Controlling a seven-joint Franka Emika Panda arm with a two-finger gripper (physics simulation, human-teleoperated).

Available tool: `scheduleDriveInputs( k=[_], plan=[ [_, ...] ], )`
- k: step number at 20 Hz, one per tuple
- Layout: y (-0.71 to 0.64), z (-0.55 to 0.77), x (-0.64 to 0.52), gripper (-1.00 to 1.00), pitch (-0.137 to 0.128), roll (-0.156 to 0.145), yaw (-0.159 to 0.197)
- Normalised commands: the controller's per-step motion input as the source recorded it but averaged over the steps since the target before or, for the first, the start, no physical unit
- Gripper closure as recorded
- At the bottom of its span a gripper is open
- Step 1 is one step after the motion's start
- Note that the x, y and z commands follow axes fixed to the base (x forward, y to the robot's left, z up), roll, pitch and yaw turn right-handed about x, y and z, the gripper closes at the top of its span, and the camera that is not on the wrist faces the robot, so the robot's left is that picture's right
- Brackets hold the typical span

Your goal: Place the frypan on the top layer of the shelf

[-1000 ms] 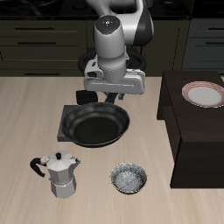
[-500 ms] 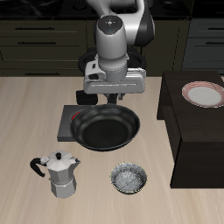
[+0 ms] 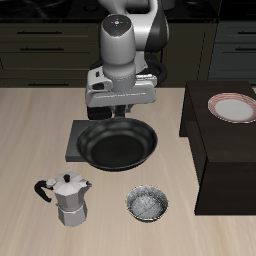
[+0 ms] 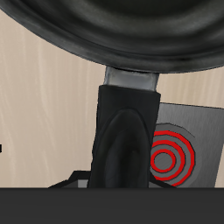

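Note:
The frypan (image 3: 118, 146) is a round shallow black pan held just above the table, overlapping the grey burner plate (image 3: 72, 142). My gripper (image 3: 118, 110) stands over the pan's back rim, shut on its handle, which the hand hides in the exterior view. In the wrist view the black handle (image 4: 129, 122) runs from the pan's bowl (image 4: 122, 26) straight into my gripper (image 4: 122, 179). The shelf (image 3: 226, 160) is the large dark box beside the pan, and its flat top is apart from the pan.
A pink-rimmed plate (image 3: 234, 107) lies on the shelf's top. A moka pot (image 3: 68, 198) and a small speckled bowl (image 3: 148, 204) stand near the table's front edge. The burner plate's red rings (image 4: 171, 159) show under the handle. Dark drawer cabinets (image 3: 40, 45) line the back.
The pan has come off the burner plate and shifted a little toward the shelf, uncovering part of the plate. The hand has turned and drifted slightly away from the shelf.

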Motion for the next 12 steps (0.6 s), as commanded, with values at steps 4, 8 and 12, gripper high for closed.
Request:
scheduleDriveInputs(
  k=[4, 8, 12],
  plan=[
    [-0.38, 0.0, -0.03, 1.0, -0.017, -0.034, 0.118],
    [-0.12, -0.02, -0.07, 1.0, -0.035, 0.015, 0.204],
    [-0.16, 0.07, -0.03, 1.0, -0.036, 0.02, 0.11]
  ],
)
